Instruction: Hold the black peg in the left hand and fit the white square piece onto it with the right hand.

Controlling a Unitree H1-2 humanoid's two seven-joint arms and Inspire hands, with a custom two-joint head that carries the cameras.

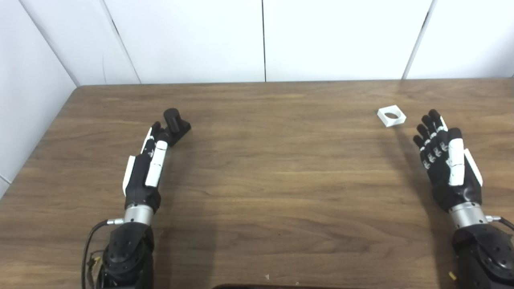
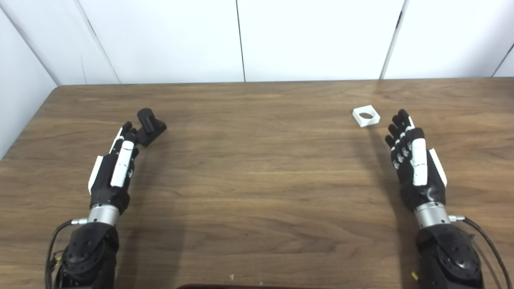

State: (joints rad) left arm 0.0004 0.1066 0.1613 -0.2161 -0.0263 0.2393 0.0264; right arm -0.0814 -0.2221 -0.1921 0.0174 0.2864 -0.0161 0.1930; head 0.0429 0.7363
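Left hand [image 1: 145,168]: fingers spread, empty, tips just beside black peg [image 1: 176,124].
Right hand [image 1: 445,160]: fingers spread, near white square piece [image 1: 391,115].

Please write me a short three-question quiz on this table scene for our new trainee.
1. True or false: the left robot hand has already lifted the black peg off the table.
2. Which robot hand is nearer the white square piece? A) left B) right C) both equally
3. Fill in: the white square piece has a round ____ through its middle.

Key
1. False: the peg stands on the table just beyond the open left robot hand's fingertips.
2. B: the piece lies on the table just beyond the open right robot hand, apart from it.
3. hole
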